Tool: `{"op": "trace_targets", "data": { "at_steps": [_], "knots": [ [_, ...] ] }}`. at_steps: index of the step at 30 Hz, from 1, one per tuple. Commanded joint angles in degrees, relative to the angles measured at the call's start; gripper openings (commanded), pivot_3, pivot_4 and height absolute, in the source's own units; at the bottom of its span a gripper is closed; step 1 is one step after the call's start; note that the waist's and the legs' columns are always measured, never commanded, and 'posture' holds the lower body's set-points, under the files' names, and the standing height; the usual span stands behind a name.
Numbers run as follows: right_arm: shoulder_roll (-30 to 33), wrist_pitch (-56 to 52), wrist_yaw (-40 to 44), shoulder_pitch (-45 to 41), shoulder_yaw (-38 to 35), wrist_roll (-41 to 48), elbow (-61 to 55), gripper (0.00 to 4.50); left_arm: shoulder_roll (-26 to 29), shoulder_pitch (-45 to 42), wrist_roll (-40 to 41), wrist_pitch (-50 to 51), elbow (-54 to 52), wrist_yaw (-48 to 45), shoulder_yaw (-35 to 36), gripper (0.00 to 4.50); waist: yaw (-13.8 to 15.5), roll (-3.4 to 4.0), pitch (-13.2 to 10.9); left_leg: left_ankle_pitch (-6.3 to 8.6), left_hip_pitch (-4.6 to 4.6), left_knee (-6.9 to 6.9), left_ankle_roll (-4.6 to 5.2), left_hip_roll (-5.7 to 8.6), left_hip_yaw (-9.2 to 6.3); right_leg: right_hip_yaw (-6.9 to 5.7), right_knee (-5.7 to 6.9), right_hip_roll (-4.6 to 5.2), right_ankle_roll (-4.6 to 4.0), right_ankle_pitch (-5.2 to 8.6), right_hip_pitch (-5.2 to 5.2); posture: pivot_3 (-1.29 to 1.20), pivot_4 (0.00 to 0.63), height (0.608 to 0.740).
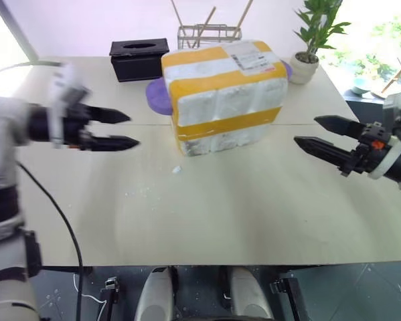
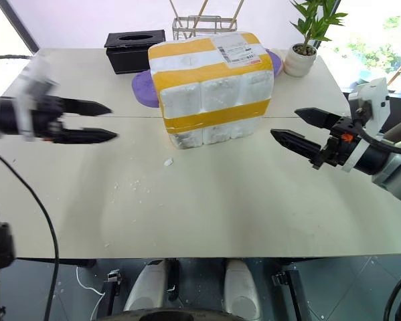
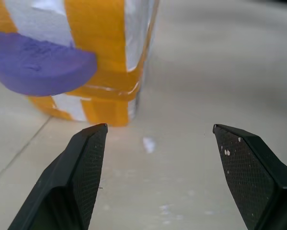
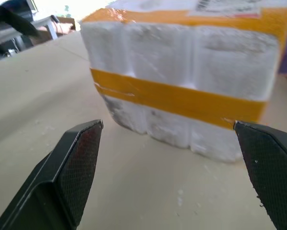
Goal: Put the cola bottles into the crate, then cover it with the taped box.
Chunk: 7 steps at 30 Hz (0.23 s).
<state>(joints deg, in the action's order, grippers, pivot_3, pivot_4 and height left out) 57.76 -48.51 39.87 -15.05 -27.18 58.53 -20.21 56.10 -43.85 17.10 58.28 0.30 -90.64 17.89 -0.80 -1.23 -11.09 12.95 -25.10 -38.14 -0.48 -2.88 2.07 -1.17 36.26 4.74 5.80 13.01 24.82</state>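
White styrofoam and yellow tape pretty much own the middle of the head view: the taped box (image 1: 223, 97) sits on the pale table (image 1: 207, 207), just above centre of the frame, with its shipping label (image 1: 248, 59) facing up near its upper right corner. Three wide yellow bands wrap around it. A purple disc thing (image 1: 158, 97) pokes out from behind its left side, touching or very close, hard to say which.

Left gripper (image 1: 125, 129) hangs at the left edge, mid-height, fingers spread apart with nothing between them, pointing toward the box but well clear of it. Right gripper (image 1: 310, 132) is over at the right edge, also mid-height, jaws wide and empty, aimed at the box's right side with a gap of bare table between.

Along the far edge of the table: a black tissue box (image 1: 139, 59) at upper left of the box, a wire rack with sticks (image 1: 203, 30) behind it, and a potted plant (image 1: 312, 40) at upper right. A few white crumbs (image 1: 176, 170) lie on the table just below the box.
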Motion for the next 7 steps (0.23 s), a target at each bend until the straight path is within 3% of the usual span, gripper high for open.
{"op": "trace_targets", "data": {
  "at_steps": [1,4,7],
  "knots": [
    [1.82,2.24,3.71,-3.03,0.96,-2.58,2.37,4.50,5.77,-0.41,6.18,-0.15,8.21,-1.86,2.33,3.68,-0.04,0.02,0.01,0.00,0.04,0.03,0.00,-0.01,0.00,0.00,-0.01,-0.02,-0.01,0.00,-0.03,0.00,0.150,0.740],
    [1.95,2.51,5.60,-4.62,2.04,-4.11,4.00,4.50,9.64,-0.82,10.20,-0.48,11.34,-1.86,0.78,3.68,0.24,0.01,0.01,0.01,0.09,0.03,0.00,-0.01,0.02,0.00,-0.02,0.00,-0.04,0.01,-0.10,0.00,0.150,0.740],
    [1.50,2.38,7.49,-6.69,3.92,-4.78,4.86,4.50,12.31,1.51,9.02,-4.88,11.91,-1.86,-2.05,3.68,0.39,0.00,0.01,0.01,0.06,0.01,-0.01,0.00,0.02,0.00,-0.07,0.02,-0.20,0.10,-0.13,0.00,0.150,0.740]
  ]
}}
